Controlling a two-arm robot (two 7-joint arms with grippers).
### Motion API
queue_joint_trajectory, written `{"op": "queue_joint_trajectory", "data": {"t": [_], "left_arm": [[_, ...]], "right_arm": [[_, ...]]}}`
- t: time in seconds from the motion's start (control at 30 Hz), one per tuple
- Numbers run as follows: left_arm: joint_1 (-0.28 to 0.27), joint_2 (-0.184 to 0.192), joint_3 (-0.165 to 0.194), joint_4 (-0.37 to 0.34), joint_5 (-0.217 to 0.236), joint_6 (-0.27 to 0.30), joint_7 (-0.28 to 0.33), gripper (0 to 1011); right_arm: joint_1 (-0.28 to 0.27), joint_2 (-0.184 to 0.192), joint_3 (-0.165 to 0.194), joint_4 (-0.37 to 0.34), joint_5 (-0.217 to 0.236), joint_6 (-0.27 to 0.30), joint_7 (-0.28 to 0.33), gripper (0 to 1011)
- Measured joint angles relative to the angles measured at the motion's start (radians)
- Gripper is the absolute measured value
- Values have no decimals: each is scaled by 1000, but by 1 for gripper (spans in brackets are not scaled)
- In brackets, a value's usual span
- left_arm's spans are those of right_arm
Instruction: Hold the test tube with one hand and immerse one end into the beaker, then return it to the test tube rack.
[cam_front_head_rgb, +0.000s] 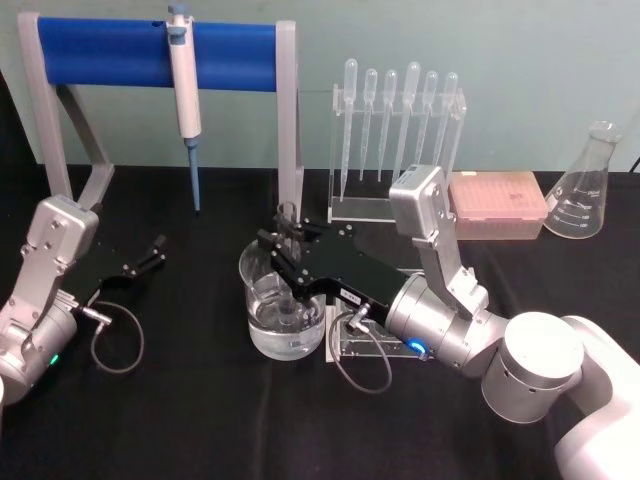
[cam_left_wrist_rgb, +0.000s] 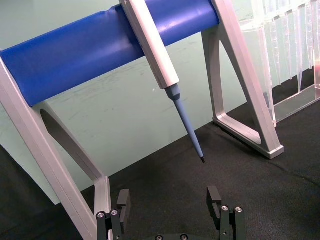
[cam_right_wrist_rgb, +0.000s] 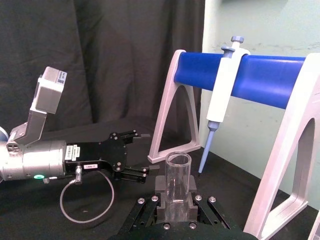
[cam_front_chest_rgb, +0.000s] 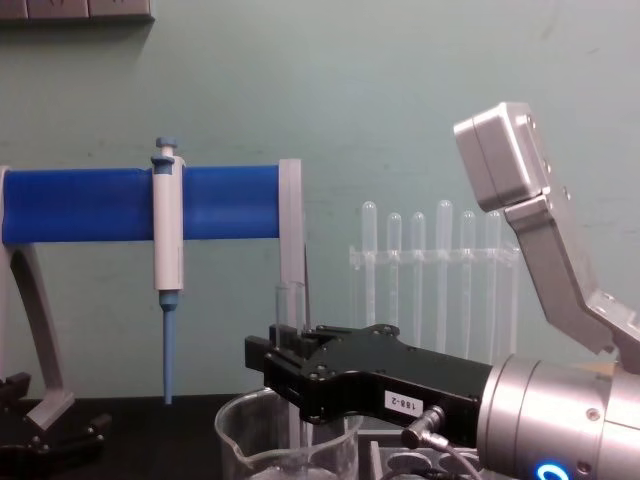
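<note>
- The right gripper (cam_front_head_rgb: 284, 250) is clamped on the test tube (cam_front_head_rgb: 288, 218), holding it upright over the beaker (cam_front_head_rgb: 252, 292). The lower end looks dipped in the water. A sideways pull before the tube is lifted clear would catch the glass wall and could tip the beaker or crack the tube.
- Pushing lower risks knocking the round bottom on the beaker floor.
- In the right wrist view the fingers pinch the tube high on its length, so smooth glass could slide or tilt in the grip during a fast swing.
- The grey post of the blue stand (cam_front_head_rgb: 288, 120) is just behind the beaker, so lifting backwards could strike it.
- The clear rack (cam_front_head_rgb: 335, 352) sits just beside the beaker, partly under the right wrist, where the arm or its cable could shove it.
- The left gripper (cam_front_head_rgb: 150, 252) rests on the table well to the left, fingers apart and empty, and poses no hazard.
</note>
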Motion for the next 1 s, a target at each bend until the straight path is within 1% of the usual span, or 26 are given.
{"op": "queue_joint_trajectory", "data": {"t": [0.17, 1.0], "left_arm": [[0, 0, 0, 0, 0, 0, 0, 1000], [0, 0, 0, 0, 0, 0, 0, 1000]], "right_arm": [[-9, -3, 7, -5, 0, 7, -5, 225], [-4, -1, 3, -4, 1, 7, -5, 225]]}}
